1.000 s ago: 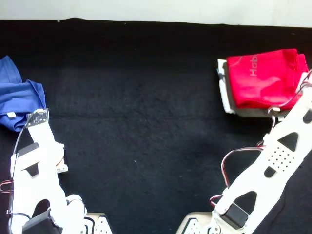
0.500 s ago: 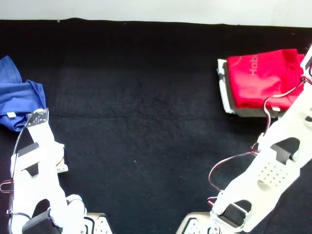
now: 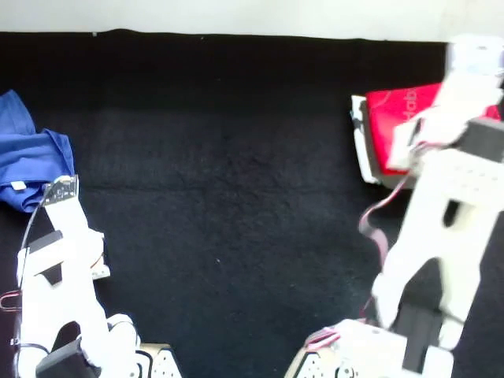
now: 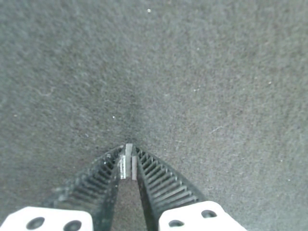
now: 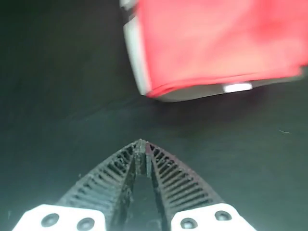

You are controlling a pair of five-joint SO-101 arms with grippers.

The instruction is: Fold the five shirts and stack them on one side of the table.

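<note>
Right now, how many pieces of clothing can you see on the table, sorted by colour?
red shirt: 1
blue shirt: 1
dark grey shirt: 1, between the red and the white one
white shirt: 1, with just its edge sticking out under the red one
Total: 4 that can be told apart; more may lie hidden underneath the red one.

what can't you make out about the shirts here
High view: the right arm covers much of the red shirt, so the stack under it cannot be counted.
High view: the blue shirt is cut off by the left edge.
Right wrist view: the red shirt runs off the frame.
</note>
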